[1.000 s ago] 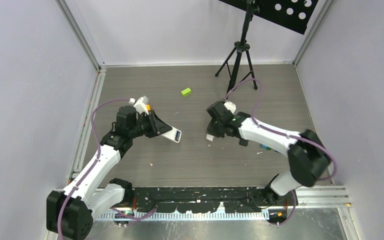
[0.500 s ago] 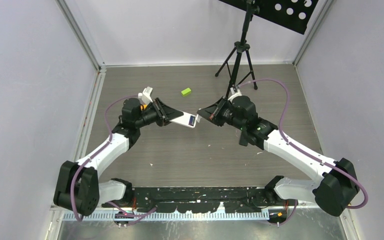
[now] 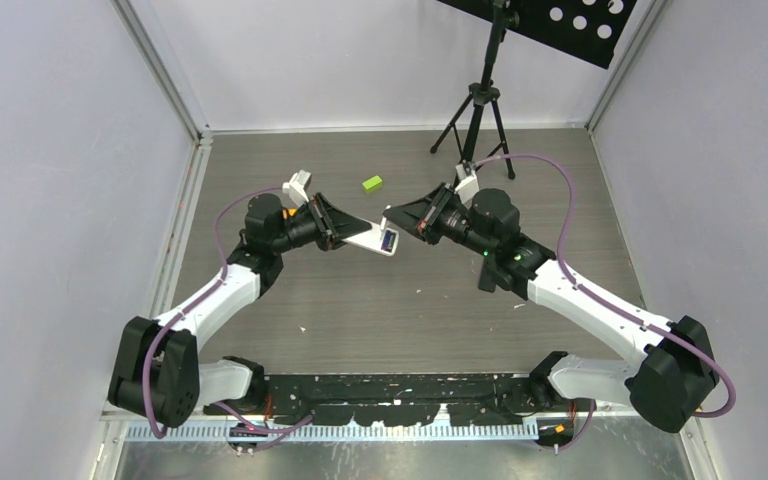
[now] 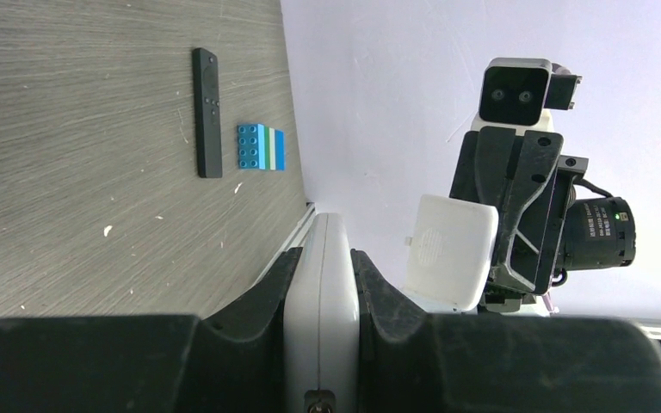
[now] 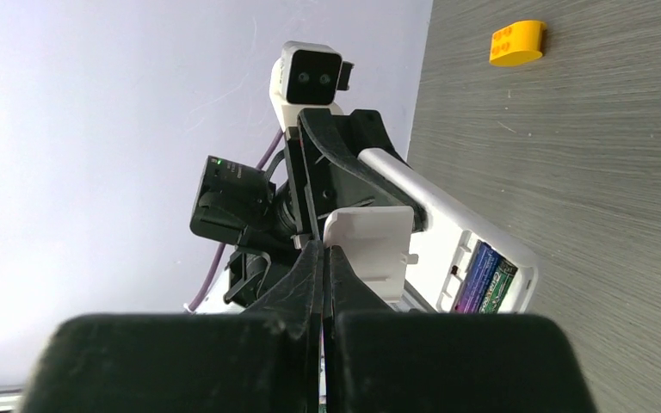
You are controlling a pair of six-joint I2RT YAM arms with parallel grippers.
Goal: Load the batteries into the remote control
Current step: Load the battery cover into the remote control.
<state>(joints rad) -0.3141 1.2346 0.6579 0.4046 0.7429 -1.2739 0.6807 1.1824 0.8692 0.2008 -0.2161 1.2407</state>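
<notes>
My left gripper (image 3: 348, 232) is shut on the white remote control (image 3: 375, 237) and holds it off the table, its open battery bay facing the right arm. Two batteries lie side by side in that bay, one blue-purple (image 5: 475, 275) and one green (image 5: 501, 288). My right gripper (image 3: 400, 216) is shut on the edge of a white battery cover (image 5: 370, 241). The cover hangs just off the remote's (image 5: 447, 215) open end, a small gap apart. From the left wrist, the remote (image 4: 321, 292) sits edge-on between the jaws, with the cover (image 4: 447, 249) beyond it.
A green brick (image 3: 372, 183) lies on the table behind the grippers. A black tripod (image 3: 475, 110) stands at the back. A black remote (image 4: 207, 112) and a blue brick (image 4: 261, 147) lie near the right wall. A yellow brick (image 5: 516, 43) lies on the left side.
Both arms have risen and swung toward each other. The right gripper came up from the table with the cover, and the remote moved right to meet it.
</notes>
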